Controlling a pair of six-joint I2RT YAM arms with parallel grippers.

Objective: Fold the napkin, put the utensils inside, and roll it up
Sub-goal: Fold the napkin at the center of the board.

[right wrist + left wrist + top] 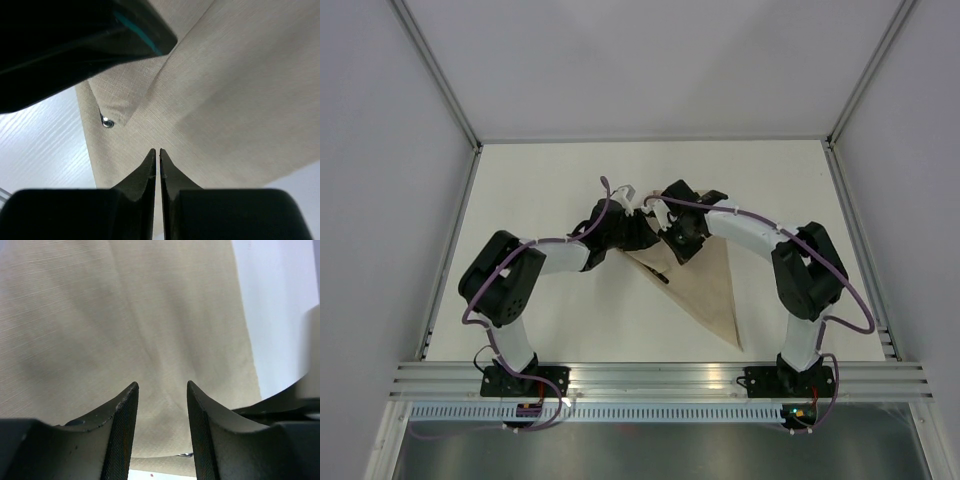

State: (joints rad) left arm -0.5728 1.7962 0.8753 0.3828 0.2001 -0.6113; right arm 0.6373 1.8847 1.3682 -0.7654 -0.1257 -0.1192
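The beige napkin (710, 288) lies folded into a long triangle in the middle of the table, its point toward the near right. A dark utensil (660, 276) pokes out at its left edge. It shows as a metal glint in the right wrist view (106, 121) and the left wrist view (185, 455). Both grippers meet at the napkin's far end. My left gripper (642, 232) (162, 385) is part open over the napkin, with nothing between its jaws. My right gripper (682, 245) (157, 150) is shut, tips down on the napkin (225, 100).
Bare white table (550, 190) surrounds the napkin. An aluminium rail (660, 378) runs along the near edge, and grey walls stand on the left, right and far sides. The left arm's dark body (75, 40) hangs close over the right gripper.
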